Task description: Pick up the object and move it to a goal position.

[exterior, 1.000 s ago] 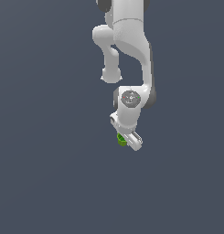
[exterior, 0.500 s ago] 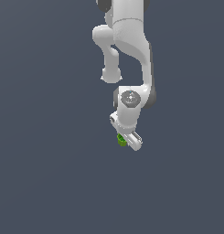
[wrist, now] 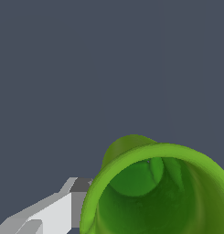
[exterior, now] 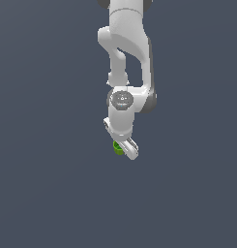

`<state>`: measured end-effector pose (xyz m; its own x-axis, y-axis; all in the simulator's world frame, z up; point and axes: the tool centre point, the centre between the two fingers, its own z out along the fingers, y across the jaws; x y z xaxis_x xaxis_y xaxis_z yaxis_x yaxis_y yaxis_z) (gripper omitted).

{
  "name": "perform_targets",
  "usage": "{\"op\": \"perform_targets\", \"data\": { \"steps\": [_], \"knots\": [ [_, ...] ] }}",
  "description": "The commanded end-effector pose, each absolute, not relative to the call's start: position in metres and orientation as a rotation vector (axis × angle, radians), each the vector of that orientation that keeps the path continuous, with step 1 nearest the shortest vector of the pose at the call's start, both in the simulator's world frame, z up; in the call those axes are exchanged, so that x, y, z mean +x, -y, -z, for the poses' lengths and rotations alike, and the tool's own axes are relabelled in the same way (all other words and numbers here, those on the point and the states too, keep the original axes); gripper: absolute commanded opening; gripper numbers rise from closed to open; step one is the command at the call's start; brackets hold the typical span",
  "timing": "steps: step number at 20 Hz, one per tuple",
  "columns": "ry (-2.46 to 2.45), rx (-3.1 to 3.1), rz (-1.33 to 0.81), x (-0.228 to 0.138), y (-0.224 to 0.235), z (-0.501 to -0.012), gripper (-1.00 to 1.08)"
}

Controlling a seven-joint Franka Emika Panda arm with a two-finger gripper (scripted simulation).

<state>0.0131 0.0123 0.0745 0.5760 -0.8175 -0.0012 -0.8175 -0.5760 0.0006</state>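
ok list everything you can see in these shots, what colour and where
green cup: one, bright green with a darker green hollow inside, at the tip of the arm in the exterior view; in the wrist view its open rim fills the near part of the picture
ground: one plain surface, dark grey-blue, fills the background of both views; nothing else lies on it
arm: one, white with grey joints, comes down from the top of the exterior view
gripper: one, white, at the arm's lower end right at the cup
fingers: only one shows in the wrist view, white and grey, beside the cup's outer wall; whether it presses on the cup I cannot tell
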Motion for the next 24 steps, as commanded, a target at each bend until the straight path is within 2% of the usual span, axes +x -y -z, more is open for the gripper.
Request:
{"op": "perform_targets", "data": {
  "steps": [1, 14, 24],
  "knots": [
    [-1.448, -2.787, 0.001, 0.020, 0.013, -0.089, -1.00],
    [-1.448, -2.787, 0.000, 0.056, 0.141, -0.164, -1.00],
    [-1.448, -2.787, 0.000, 0.071, 0.184, -0.188, -1.00]
  ]
}}
